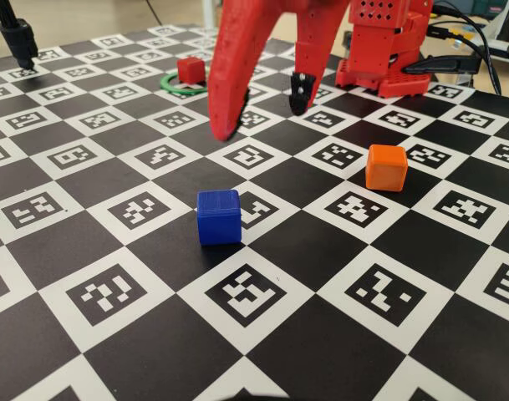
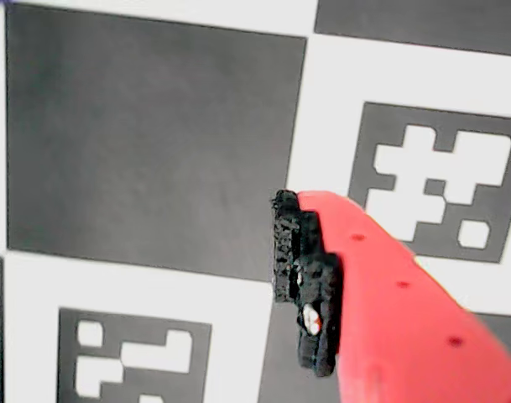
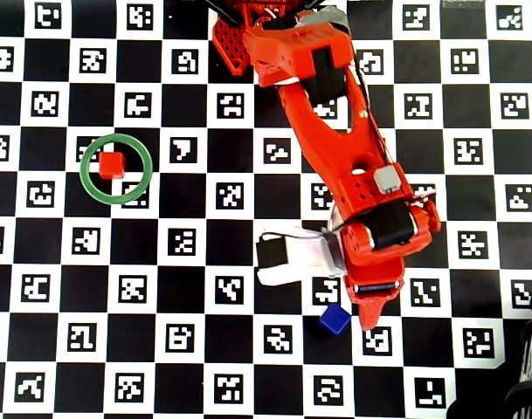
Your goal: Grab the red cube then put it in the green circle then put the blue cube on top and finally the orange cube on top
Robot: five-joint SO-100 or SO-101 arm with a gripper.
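Note:
The red cube [image 1: 190, 69] sits inside the green circle [image 1: 169, 83] at the far left; the overhead view shows the cube [image 3: 112, 165] within the ring [image 3: 84, 170] too. The blue cube [image 1: 219, 216] stands alone on the board, nearer the camera. The orange cube [image 1: 386, 167] stands to its right; in the overhead view it is hidden under the arm. My gripper [image 1: 262, 113] hangs open and empty above the board, behind the blue cube. In the overhead view the gripper [image 3: 363, 307] is just right of the blue cube [image 3: 335, 319]. The wrist view shows one red finger with a black pad [image 2: 305, 277] over bare board.
The checkered marker board [image 1: 262, 292] covers the table. The red arm base [image 1: 386, 50] stands at the far right with cables behind it. A black stand [image 1: 18, 38] rises at the far left corner.

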